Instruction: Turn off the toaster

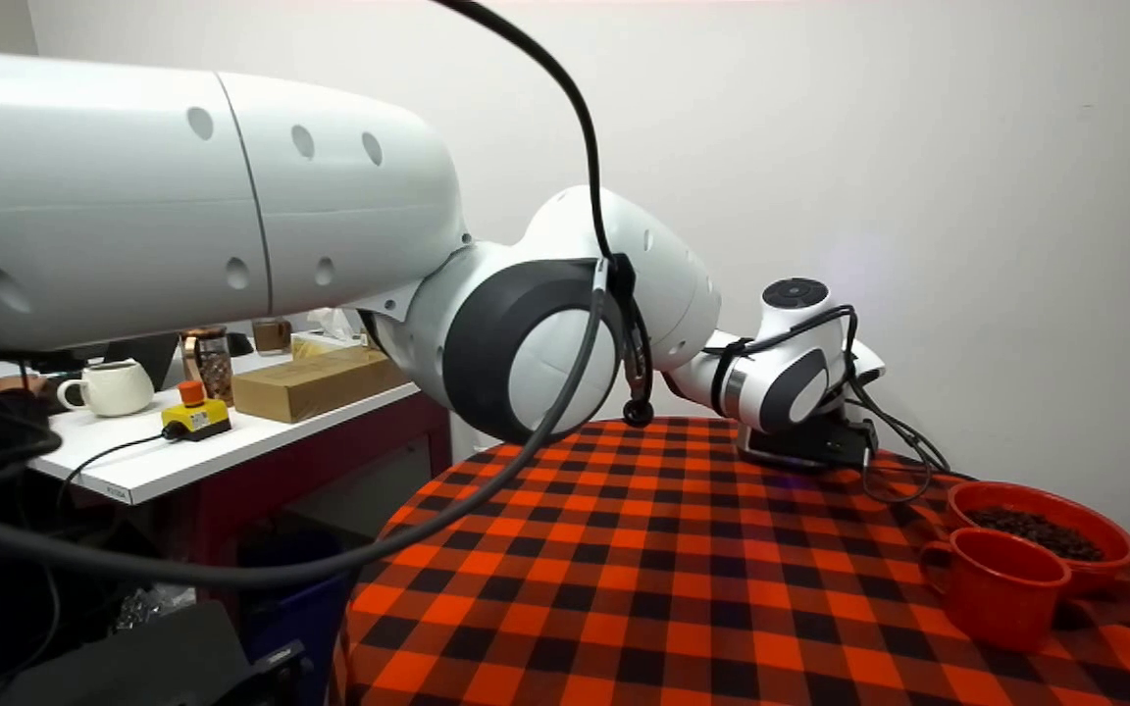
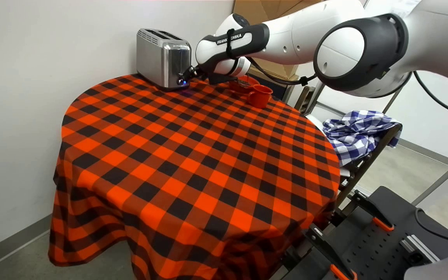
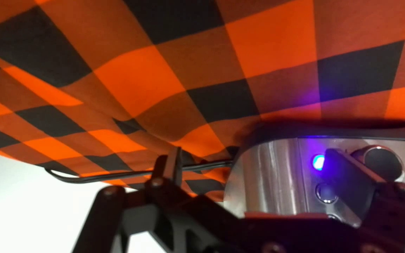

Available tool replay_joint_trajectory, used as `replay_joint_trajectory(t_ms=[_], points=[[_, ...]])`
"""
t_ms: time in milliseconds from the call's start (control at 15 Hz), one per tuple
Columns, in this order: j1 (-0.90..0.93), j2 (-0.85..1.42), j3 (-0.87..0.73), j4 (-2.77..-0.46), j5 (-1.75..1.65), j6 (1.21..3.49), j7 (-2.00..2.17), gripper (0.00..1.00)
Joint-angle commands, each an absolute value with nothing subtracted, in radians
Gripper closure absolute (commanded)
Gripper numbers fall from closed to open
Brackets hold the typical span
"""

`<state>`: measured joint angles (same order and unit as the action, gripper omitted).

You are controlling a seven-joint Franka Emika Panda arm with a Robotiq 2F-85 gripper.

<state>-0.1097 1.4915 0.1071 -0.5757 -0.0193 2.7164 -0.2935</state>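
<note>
Close up, the gripper, spread wide and empty, has one finger before the front of the toaster, which stands by the wall and looks stiff and slippery (perhaps light enough to slide), better pressed gently at a button than clasped.

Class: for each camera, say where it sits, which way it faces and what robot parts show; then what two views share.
In an exterior view: beside the arm, facing across the tablecloth to the wall; much of the arm shows.
In an exterior view: above the tablecloth, looking down toward the toaster; the arm spans the upper right.
Wrist view: behind the jaws, facing the toaster and its blue light; both jaws show, apart.
Shared: mug and bowl, in both exterior views.
</note>
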Motion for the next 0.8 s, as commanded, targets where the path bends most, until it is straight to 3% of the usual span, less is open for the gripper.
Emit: replay_joint_trajectory(t_ms=[0, 733], points=[[-0.104, 1.492, 0.134, -0.564, 0.019, 2.724, -0.288, 0.0], [-0.124, 1.491, 0.116, -0.561, 0.025, 2.693, -0.276, 0.0]])
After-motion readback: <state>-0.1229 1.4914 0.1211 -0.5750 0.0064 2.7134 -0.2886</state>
